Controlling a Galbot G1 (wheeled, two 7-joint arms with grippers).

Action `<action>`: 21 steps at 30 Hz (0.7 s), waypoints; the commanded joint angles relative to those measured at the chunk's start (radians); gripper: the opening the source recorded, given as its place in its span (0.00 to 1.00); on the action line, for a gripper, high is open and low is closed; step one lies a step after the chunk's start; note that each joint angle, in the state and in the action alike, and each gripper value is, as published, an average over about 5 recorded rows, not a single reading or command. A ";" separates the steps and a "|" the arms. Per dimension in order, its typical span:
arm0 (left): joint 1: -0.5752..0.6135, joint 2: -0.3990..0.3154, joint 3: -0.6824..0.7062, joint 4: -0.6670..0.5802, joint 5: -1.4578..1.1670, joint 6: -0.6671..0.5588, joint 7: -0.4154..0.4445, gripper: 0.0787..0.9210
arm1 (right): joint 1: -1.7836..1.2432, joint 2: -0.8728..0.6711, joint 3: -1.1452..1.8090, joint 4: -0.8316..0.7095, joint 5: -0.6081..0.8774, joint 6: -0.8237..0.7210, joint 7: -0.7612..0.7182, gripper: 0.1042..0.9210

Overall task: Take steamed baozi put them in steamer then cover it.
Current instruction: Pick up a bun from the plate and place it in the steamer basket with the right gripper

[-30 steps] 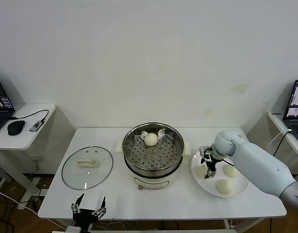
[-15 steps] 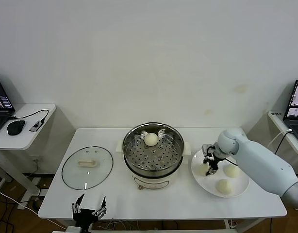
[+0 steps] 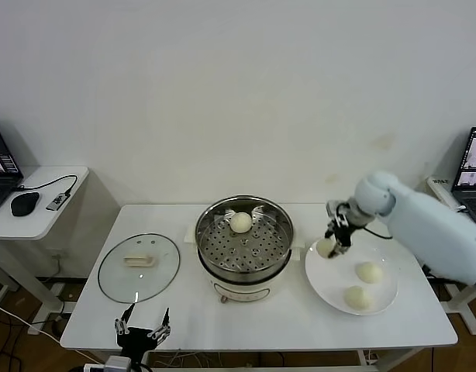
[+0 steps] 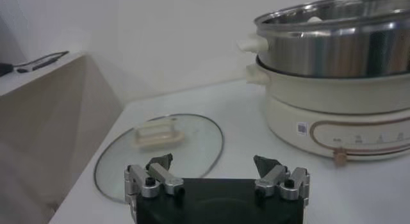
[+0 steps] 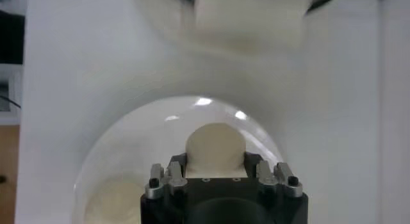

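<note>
We see the right gripper point(image 3: 331, 242) with its jaws clenched on one baozi point(image 3: 325, 248), held above the 10 o'clock rim of the white plate point(image 3: 381, 300), between that plate and the steamer point(image 3: 244, 239). Two more buns point(image 3: 369, 272) lie on the plate; another bun point(image 3: 240, 222) sits at 12 o'clock on the steamer's perforated tray. The left gripper point(image 3: 143, 333) hovers at the tabletop's point(image 3: 284, 322) near edge, jaws released, just short of the glass lid point(image 3: 139, 266).

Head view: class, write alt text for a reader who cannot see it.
The right gripper holds a baozi above the white plate, where two buns remain. One bun sits in the open steamer; its glass lid lies beside it.
</note>
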 commanded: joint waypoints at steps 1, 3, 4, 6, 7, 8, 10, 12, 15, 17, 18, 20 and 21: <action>-0.002 0.002 -0.001 -0.024 0.002 0.003 0.001 0.88 | 0.405 0.020 -0.263 0.055 0.262 -0.068 -0.045 0.56; -0.002 0.003 -0.002 -0.033 0.001 0.005 0.001 0.88 | 0.449 0.046 -0.299 0.056 0.307 -0.087 -0.049 0.56; -0.002 0.003 -0.003 -0.037 0.000 0.005 0.001 0.88 | 0.465 0.060 -0.312 0.056 0.328 -0.099 -0.051 0.56; -0.002 0.003 -0.003 -0.044 -0.002 0.004 0.000 0.88 | 0.482 0.091 -0.329 0.053 0.363 -0.122 -0.052 0.56; -0.002 0.003 -0.004 -0.047 -0.002 0.004 0.000 0.88 | 0.486 0.106 -0.335 0.051 0.376 -0.132 -0.053 0.56; -0.002 0.003 -0.005 -0.050 -0.003 0.004 0.000 0.88 | 0.489 0.124 -0.340 0.046 0.386 -0.140 -0.052 0.56; -0.001 0.002 -0.005 -0.055 -0.005 0.004 0.000 0.88 | 0.491 0.162 -0.351 0.036 0.399 -0.151 -0.051 0.56; 0.000 0.001 -0.006 -0.060 -0.007 0.004 0.000 0.88 | 0.488 0.209 -0.360 0.021 0.408 -0.162 -0.047 0.56; 0.000 -0.001 -0.007 -0.063 -0.010 0.004 0.000 0.88 | 0.474 0.284 -0.367 -0.008 0.417 -0.178 -0.039 0.56; -0.001 -0.003 -0.008 -0.063 -0.012 0.004 0.000 0.88 | 0.459 0.331 -0.366 -0.034 0.416 -0.186 -0.034 0.56; -0.002 -0.003 -0.008 -0.063 -0.013 0.004 0.000 0.88 | 0.449 0.356 -0.365 -0.049 0.414 -0.188 -0.030 0.56; -0.002 -0.004 -0.008 -0.063 -0.014 0.004 0.000 0.88 | 0.428 0.399 -0.363 -0.079 0.408 -0.192 -0.024 0.56; -0.002 -0.003 -0.009 -0.063 -0.015 0.004 0.000 0.88 | 0.418 0.421 -0.361 -0.094 0.404 -0.193 -0.020 0.56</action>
